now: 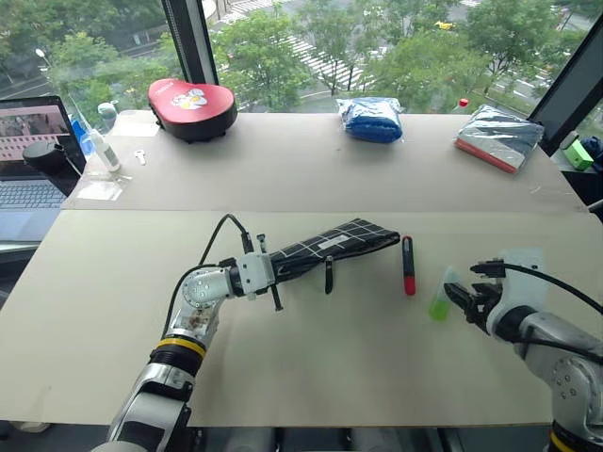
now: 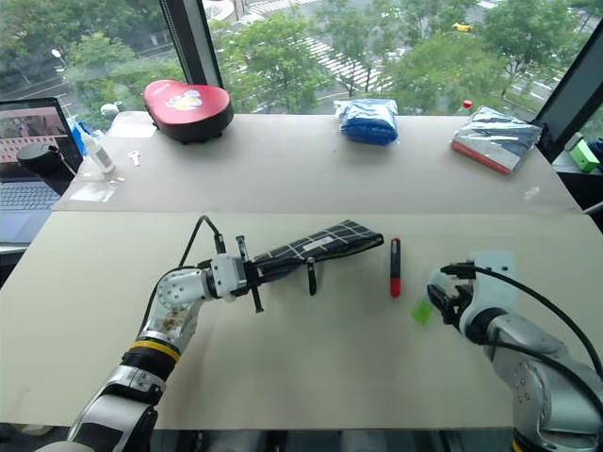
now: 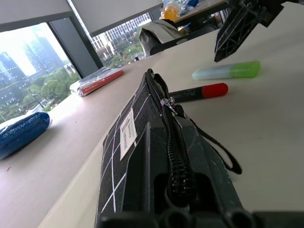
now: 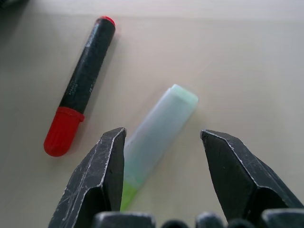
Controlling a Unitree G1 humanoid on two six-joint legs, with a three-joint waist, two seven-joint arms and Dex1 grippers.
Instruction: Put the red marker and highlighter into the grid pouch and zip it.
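Head view: the left gripper (image 1: pixel 267 273), left of centre, is clamped on one grid pouch (image 1: pixel 334 245). One red marker (image 1: pixel 408 265) lies right of it.

Right wrist view: the right gripper (image 4: pixel 164 142) has fingers apart, straddling one highlighter (image 4: pixel 159 137) without touching it.

Left wrist view: the pouch's white label is unreadable.
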